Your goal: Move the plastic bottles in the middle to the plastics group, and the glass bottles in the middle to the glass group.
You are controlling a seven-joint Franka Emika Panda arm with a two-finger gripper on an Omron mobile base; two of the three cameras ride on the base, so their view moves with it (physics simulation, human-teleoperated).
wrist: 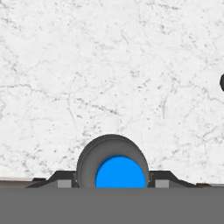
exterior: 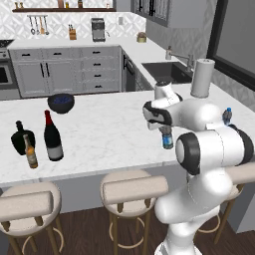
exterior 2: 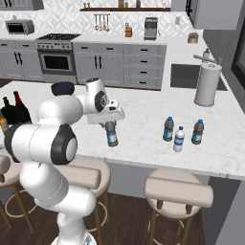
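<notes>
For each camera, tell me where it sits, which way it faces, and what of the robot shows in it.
Left base view: behind the arm to its left, looking forward and down over the counter; the arm rises at lower right, hand on a water bottle.
Right base view: behind to its right; the arm rises at lower left, same bottle.
Hand view: on the hand, looking straight down on the bottle's blue cap between the fingertips.
Both base views share the wine bottle.

Four plastic bottles (exterior 2: 111,133), three glass bottles (exterior: 52,136), one bowl (exterior: 61,102).

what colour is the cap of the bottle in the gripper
Bright blue: the small dark plastic water bottle shows its cap best in the hand view.
</notes>
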